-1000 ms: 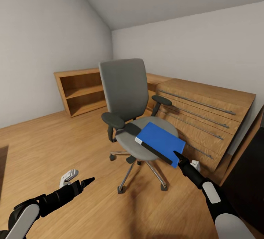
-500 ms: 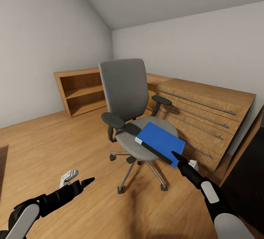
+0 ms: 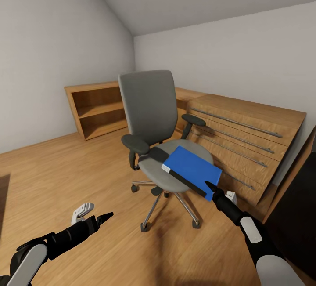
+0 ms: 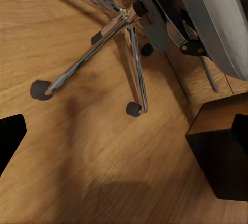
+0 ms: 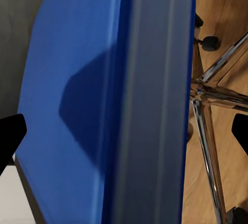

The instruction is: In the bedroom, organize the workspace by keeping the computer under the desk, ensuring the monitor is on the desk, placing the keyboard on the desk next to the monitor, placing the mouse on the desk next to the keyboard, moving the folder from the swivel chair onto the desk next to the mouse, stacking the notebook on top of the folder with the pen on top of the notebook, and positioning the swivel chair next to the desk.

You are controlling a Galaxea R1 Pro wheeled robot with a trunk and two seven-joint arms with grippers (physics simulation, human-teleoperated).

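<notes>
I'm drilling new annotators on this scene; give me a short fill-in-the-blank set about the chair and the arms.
1. The blue flat folder lies on the ____ of the grey upholstered swivel chair.
2. The ____ end effector points at the folder's near corner.
3. The left end effector hangs over the wooden ____.

Missing words: seat; right; floor

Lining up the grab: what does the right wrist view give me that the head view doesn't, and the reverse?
Right wrist alone: a close look at the folder's cover and grey spine, spanning the gap between the open fingertips.
Head alone: the chair's backrest and armrests, the wood cabinet, the shelf, the left gripper, and the right gripper at the folder's near corner.
Both: the blue folder on the chair seat, and the chrome base.
</notes>
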